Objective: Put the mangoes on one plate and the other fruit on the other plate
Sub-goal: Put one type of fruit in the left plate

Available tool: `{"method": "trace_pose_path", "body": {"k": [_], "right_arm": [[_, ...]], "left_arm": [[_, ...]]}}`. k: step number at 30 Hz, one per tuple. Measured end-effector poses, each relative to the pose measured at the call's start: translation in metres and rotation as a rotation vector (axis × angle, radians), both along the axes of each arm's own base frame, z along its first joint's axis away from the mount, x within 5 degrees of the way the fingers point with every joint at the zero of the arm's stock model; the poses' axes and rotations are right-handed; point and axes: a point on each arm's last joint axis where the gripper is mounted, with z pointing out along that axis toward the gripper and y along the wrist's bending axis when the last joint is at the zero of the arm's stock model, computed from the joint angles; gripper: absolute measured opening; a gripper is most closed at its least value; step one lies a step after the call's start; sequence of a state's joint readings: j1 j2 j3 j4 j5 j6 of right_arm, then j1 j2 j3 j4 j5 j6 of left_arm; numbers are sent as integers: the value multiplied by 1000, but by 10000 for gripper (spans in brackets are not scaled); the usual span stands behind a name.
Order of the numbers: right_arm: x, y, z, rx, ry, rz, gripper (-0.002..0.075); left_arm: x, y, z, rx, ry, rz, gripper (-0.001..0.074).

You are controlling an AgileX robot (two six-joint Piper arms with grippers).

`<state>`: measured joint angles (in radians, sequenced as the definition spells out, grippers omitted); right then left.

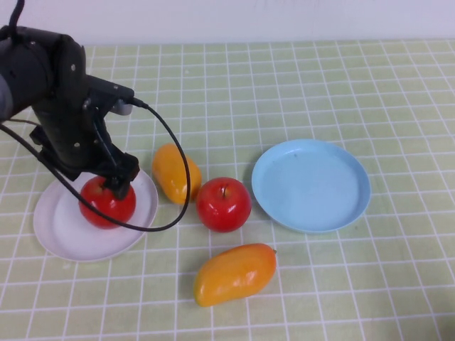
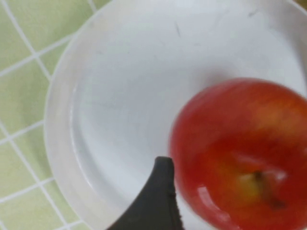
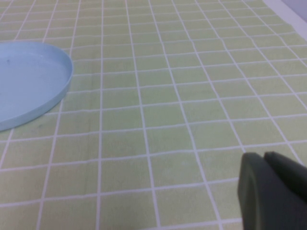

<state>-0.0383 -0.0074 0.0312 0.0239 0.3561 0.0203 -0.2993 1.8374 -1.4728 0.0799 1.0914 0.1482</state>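
Note:
One red apple [image 1: 106,204] rests on the white plate [image 1: 64,227] at the left. My left gripper [image 1: 117,188] hangs right over it, open, jaws either side of the fruit. In the left wrist view a dark finger [image 2: 158,196] stands a sliver away from that apple [image 2: 240,153] above the white plate [image 2: 120,96]. A second apple [image 1: 223,204] lies on the cloth mid-table. One mango [image 1: 176,172] lies between the white plate and that apple, the other mango [image 1: 234,273] nearer the front. The light blue plate [image 1: 311,185] is bare. My right gripper [image 3: 264,155] is shut, low over the cloth, out of the high view.
A green checked cloth [image 1: 341,85] covers the whole table. The left arm's black cable [image 1: 181,163] loops over the far mango and the white plate's rim. The blue plate's edge [image 3: 29,81] shows in the right wrist view.

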Motion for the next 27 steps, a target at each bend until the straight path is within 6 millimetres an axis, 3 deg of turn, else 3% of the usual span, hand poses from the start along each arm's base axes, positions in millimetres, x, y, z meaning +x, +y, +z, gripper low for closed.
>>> {"method": "trace_pose_path", "body": {"k": [5,9,13,18,27], "right_arm": [[0,0,0,0,0,0,-16],[0,0,0,0,0,0,-17],[0,0,0,0,0,0,-17],[0,0,0,0,0,0,-16],[0,0,0,0,0,0,-16]], "left_arm": [[0,2,3,20,-19,45,668],[-10,-13,24,-1,-100,6,668],[-25,-46,45,-76,-161,-73,668],[-36,-92,56,-192,-181,-182,668],[-30,-138,37,-177,-119,-293,669]]}}
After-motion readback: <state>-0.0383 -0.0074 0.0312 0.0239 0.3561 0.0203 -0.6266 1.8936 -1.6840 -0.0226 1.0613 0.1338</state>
